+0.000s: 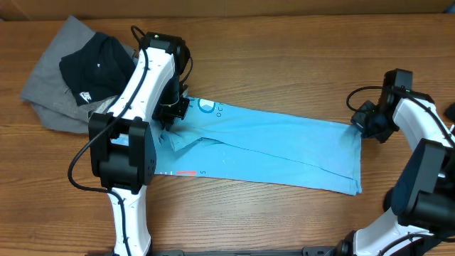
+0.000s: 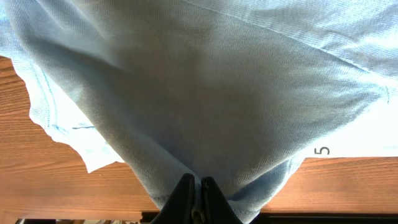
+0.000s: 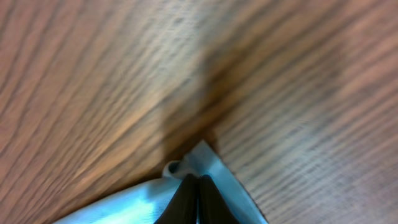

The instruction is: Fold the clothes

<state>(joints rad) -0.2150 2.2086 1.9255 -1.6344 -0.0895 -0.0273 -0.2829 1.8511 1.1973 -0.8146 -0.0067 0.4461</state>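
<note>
Brown wooden table [image 1: 284,227] carried the light blue cotton T-shirt [image 1: 284,153], lying long between my arms. Left jaws and right jaws each clamped an end. Soft, light, floppy, I reckoned: grip hems and corners.

The left gripper [image 2: 198,188] has its dark jaws pressed together on a fold of the light blue T-shirt [image 2: 205,87], whose cloth spreads wide ahead of the jaws. A dark printed "5" [image 2: 322,151] sits ahead to their right. Wooden table [image 2: 37,180] shows on either side of the jaws.
</note>
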